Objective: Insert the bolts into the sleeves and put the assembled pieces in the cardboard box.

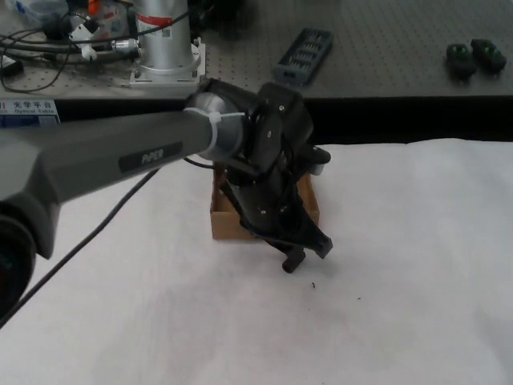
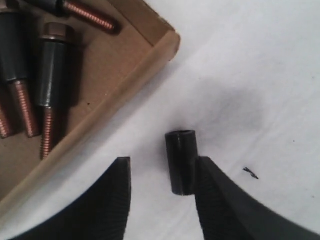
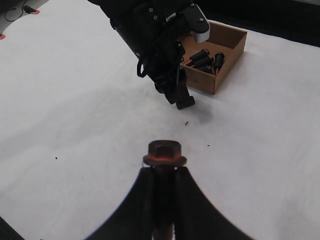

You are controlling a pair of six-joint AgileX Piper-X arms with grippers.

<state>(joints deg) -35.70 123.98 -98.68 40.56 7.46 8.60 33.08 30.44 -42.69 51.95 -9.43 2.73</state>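
On the white cloth just outside the cardboard box [image 2: 125,85] lies a short black sleeve [image 2: 181,161]. My left gripper [image 2: 163,162] is open above it; the sleeve touches neither finger. In the high view the left gripper [image 1: 307,253] hangs at the front corner of the box [image 1: 228,224], with the sleeve [image 1: 292,261] at its tip. Several assembled pieces [image 2: 52,65] lie in the box. My right gripper [image 3: 164,172] is shut on a copper-coloured bolt [image 3: 165,155], head up, a short way from the left arm [image 3: 160,55] and the box [image 3: 210,82].
White cloth [image 1: 401,281] covers the bench around the box, with open room in front and to the right. A small dark speck [image 1: 311,285] lies near the gripper. Behind the cloth stand a metal post [image 1: 164,40], cables, a blue holder [image 1: 304,52] and green-black parts [image 1: 477,56].
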